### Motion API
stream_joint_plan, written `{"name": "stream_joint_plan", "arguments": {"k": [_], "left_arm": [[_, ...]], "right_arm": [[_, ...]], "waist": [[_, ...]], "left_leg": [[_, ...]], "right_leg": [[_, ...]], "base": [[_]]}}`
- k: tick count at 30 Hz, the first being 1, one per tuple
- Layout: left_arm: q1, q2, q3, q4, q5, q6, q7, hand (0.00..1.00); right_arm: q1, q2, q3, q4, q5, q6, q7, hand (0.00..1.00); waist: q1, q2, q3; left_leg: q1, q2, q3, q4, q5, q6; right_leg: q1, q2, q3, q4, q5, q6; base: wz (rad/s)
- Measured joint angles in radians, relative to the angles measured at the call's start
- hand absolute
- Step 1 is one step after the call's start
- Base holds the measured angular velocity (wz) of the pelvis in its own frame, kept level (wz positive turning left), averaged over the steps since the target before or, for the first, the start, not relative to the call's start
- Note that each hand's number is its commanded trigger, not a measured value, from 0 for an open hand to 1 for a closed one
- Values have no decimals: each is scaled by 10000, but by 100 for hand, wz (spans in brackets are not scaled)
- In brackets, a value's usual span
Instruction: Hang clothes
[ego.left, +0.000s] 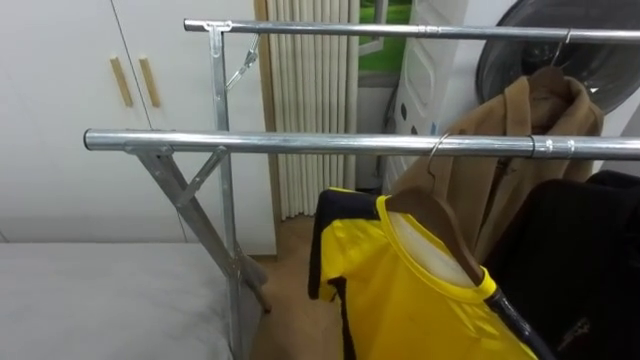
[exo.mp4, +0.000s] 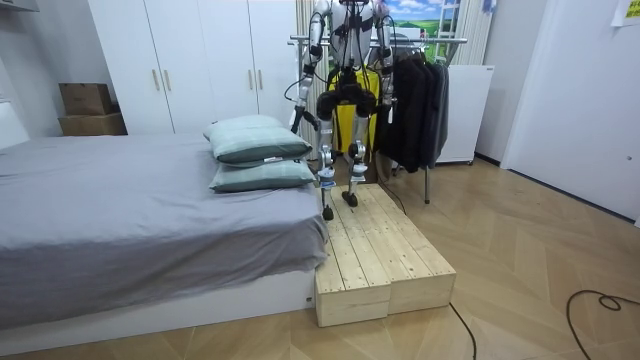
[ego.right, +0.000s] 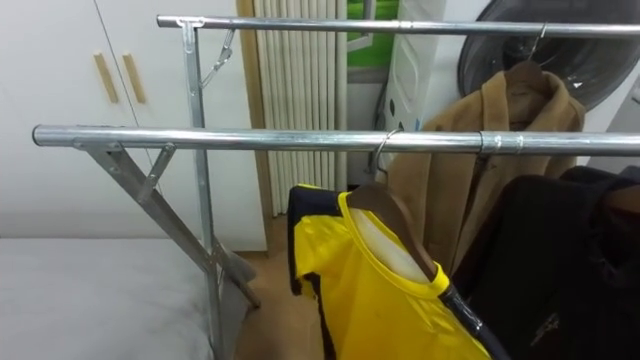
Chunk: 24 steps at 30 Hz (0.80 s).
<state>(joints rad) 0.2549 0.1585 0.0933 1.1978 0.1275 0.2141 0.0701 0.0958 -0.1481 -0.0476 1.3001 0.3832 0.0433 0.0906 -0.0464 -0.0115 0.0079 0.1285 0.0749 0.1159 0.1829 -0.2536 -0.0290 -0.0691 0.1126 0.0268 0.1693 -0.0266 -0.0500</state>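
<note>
The hands' state could not be told. The yellow shirt (ego.left: 420, 295) hung on a hanger (ego.left: 445, 222) hooked over the near rail (ego.left: 300, 143), just beside black clothes (ego.left: 575, 260). A brown coat (ego.left: 520, 125) hung from the far rail (ego.left: 400, 30). The robot stood on a platform (exo.mp4: 385, 255) by the bed (exo.mp4: 120, 220)

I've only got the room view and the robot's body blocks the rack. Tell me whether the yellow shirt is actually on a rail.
Observer: Yes. The yellow shirt is on a wooden hanger, and the hanger's hook is over the near rail.
Operator: Now report what is on the far rail.
Observer: A tan coat hangs from the far rail, behind the shirt and to its right.
</note>
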Motion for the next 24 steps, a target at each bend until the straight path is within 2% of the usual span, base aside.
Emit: {"name": "stream_joint_plan", "arguments": {"k": [8, 12, 19, 24], "left_arm": [[-10, -169, 3, 5, 333, 0, 337, 0], [-12, -169, 0, 4, 472, 9, 325, 0], [-38, -144, 38, -81, 1501, 213, 3, 0], [-116, -122, 29, -82, 1489, 214, -80, 0]], "right_arm": [[17, 33, 66, -395, -1261, -21, -532, 0], [-2, 23, 108, -588, -2000, -36, -574, 0], [-62, -6, 244, -894, -3226, -1, -656, 0], [-56, -8, 266, -940, -3416, -24, -780, 0]], "waist": [[8, 70, 9], [10, 78, 10], [35, 98, -28], [181, 132, -28]], "left_leg": [[-21, -4, -85, 0, 3, -1], [-39, -5, -88, 4, 1, 0], [-77, -6, -87, 22, -1, 2], [-74, -4, -94, 29, 0, -5]], "right_leg": [[-3, -4, -32, -1, -22, -1], [-18, -5, -37, 3, -28, -4], [-44, -3, -30, 0, -27, -5], [-36, 2, -38, -3, -25, -9]], "base": [[1], [0], [0], [0]]}}
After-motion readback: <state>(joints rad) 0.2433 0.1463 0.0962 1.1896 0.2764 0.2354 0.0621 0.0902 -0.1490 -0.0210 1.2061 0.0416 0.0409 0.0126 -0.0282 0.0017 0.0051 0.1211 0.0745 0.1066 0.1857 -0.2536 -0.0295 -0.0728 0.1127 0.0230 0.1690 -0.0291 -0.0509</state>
